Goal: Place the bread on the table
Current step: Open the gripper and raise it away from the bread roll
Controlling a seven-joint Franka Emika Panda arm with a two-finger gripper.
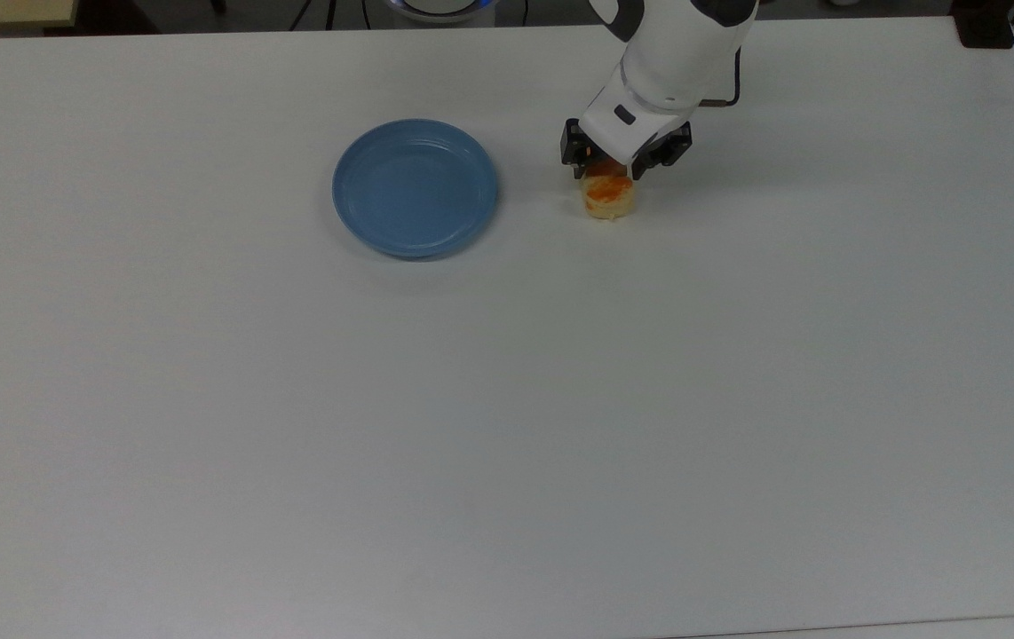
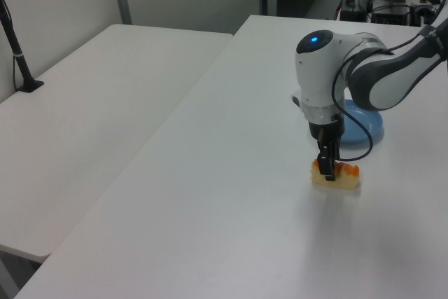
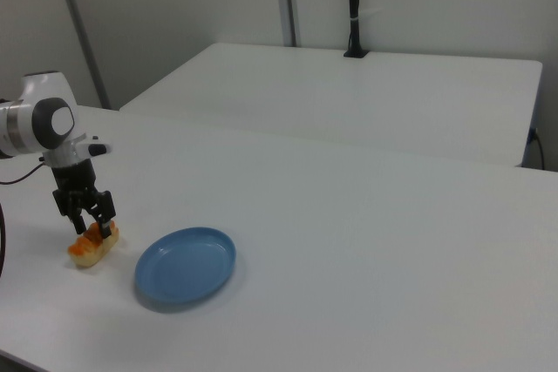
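The bread (image 1: 609,197), a small tan roll with orange glaze on top, sits low at the table (image 1: 507,399) surface, to the right of the blue plate (image 1: 415,188) in the top view. My gripper (image 1: 611,174) points straight down over it, its black fingers opening to let go of the bread. The left view has the bread (image 2: 337,174) in front of the plate (image 2: 371,122), with the gripper's fingers over its left part. Seen from the right view, the bread (image 3: 90,248) lies left of the plate (image 3: 186,265) under the gripper (image 3: 94,226). The roll's underside touches the table.
The plate holds nothing. A second white table (image 2: 91,103) stands alongside, with a black post (image 2: 17,54) on it. A dark object (image 1: 985,27) sits at the top view's far right corner. The arm's cable (image 2: 353,148) loops near the plate.
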